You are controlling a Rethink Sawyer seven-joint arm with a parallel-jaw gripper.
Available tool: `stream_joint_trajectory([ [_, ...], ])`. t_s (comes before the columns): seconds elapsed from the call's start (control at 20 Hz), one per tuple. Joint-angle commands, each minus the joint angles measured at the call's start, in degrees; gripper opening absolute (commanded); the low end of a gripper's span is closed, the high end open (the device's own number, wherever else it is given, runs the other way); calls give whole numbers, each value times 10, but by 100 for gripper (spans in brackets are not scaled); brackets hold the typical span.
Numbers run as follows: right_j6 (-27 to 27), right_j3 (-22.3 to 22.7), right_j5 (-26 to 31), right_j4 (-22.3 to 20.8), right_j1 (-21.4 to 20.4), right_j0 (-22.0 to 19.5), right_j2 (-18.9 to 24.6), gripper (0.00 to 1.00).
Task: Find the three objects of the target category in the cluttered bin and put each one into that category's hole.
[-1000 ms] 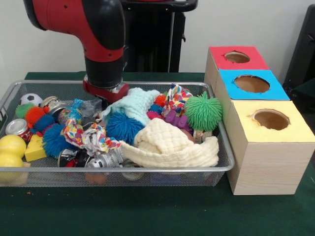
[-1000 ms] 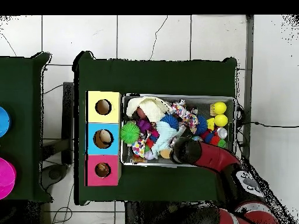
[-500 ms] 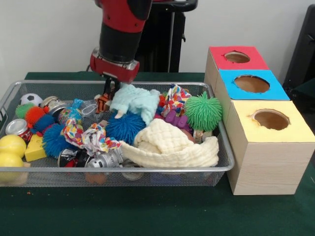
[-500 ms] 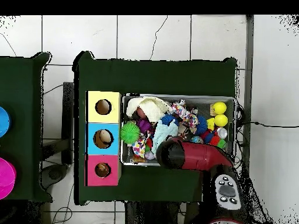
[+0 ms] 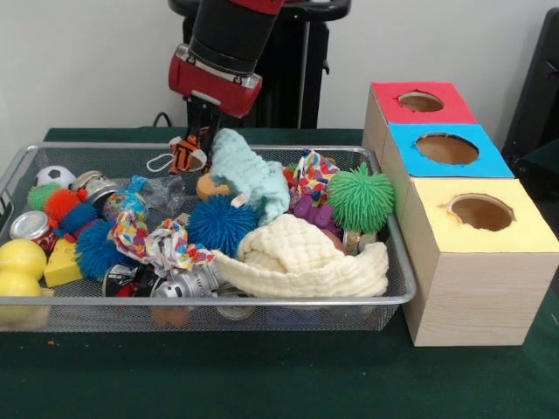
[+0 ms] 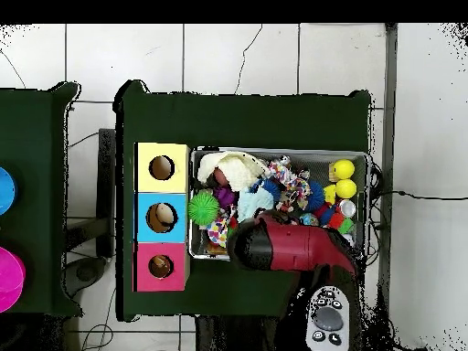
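Observation:
My gripper (image 5: 194, 142) is shut on the orange plush toy with black stripes (image 5: 185, 155) and holds it above the far side of the wire mesh bin (image 5: 218, 301). A mint cloth (image 5: 247, 175) stands raised right beside it; I cannot tell if it is caught. A tan-orange plush (image 5: 210, 186) shows partly under that cloth. The cream-yellow plush is hidden. The red-topped box's hole (image 5: 421, 101) is at the far right, and also shows in the overhead view (image 6: 161, 266). In the overhead view the red arm (image 6: 283, 247) covers the gripper at the bin's (image 6: 274, 152) near edge.
The bin holds blue (image 5: 218, 225) and green (image 5: 361, 199) puffer balls, a cream muslin cloth (image 5: 301, 257), yellow balls (image 5: 19, 259), a silver toy robot (image 5: 188, 281) and cans. The blue-topped (image 5: 447, 148) and yellow-topped (image 5: 480, 212) boxes stand in line with the red one.
The arm has risen and swung right in the front view, lifting the striped plush out of the clutter. The mint cloth was pulled up with it, uncovering the tan-orange plush.

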Motion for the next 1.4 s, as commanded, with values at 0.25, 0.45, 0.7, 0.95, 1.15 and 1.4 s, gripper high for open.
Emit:
stream_joint_trajectory([
  [0.25, 32, -17, 141, 38, -74, -1, 15, 0],
  [0.45, 31, -25, 172, 48, -102, 7, 21, 0],
  [0.7, 41, -13, 212, 81, -128, 8, 45, 0],
  [0.95, 57, 8, 254, 128, -144, 7, 62, 0],
  [1.15, 70, 37, 281, 182, -142, 2, 80, 0],
  [1.4, 89, 71, 261, 218, -140, 15, 76, 0],
])
